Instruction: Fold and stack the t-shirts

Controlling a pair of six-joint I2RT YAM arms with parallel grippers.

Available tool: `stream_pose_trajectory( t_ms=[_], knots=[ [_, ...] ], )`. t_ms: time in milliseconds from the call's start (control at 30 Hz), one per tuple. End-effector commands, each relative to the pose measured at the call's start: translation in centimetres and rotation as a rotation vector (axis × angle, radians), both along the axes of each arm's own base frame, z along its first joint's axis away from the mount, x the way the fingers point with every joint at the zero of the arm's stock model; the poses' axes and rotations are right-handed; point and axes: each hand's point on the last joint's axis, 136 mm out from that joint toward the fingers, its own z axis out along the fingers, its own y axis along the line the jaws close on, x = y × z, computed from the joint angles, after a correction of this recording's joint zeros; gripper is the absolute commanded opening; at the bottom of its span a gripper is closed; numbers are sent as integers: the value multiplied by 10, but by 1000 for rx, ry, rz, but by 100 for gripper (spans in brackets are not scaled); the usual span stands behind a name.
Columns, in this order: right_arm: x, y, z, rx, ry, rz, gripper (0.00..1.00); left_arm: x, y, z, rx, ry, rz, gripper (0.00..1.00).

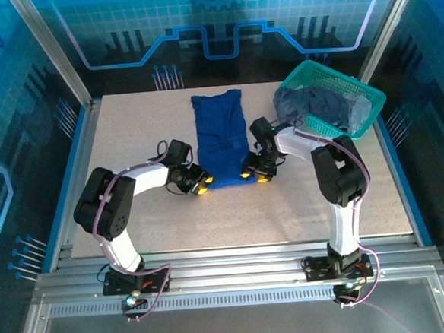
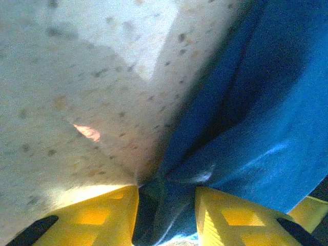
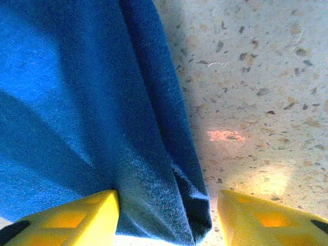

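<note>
Jaws of the right gripper (image 1: 254,176) gape round the royal blue t-shirt (image 1: 220,132) at its 5 o'clock corner, whether the left gripper (image 1: 201,185) holds is unclear: an uneven lift could skew the fold.

A folded t-shirt (image 1: 220,136) lies lengthwise at centre frame on the table (image 1: 128,135), the left gripper (image 1: 203,184) at its lower-left corner and the right gripper (image 1: 255,175) at its lower-right. At upper right, a basket (image 1: 351,89) holds heaped t-shirts (image 1: 317,105).

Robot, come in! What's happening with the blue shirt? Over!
Left gripper closing on near corner of blue t-shirt. Right gripper open astride other corner. Basket far right, not blocking.
</note>
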Motion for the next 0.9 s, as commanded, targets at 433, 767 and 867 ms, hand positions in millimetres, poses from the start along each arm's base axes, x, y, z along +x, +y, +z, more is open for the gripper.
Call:
stream_pose_trajectory(
  t_ms=[433,767,867],
  knots=[
    [-5,-3,28,-33,-81,-5,0,-7,1,45,111,-147,-130,0],
    [-134,-10,49,20,32,105,0,-135,-24,65,-40,-116,-322,0],
    [-173,-10,70,76,74,132,0,-170,-25,84,-84,-124,-342,0]
  ],
)
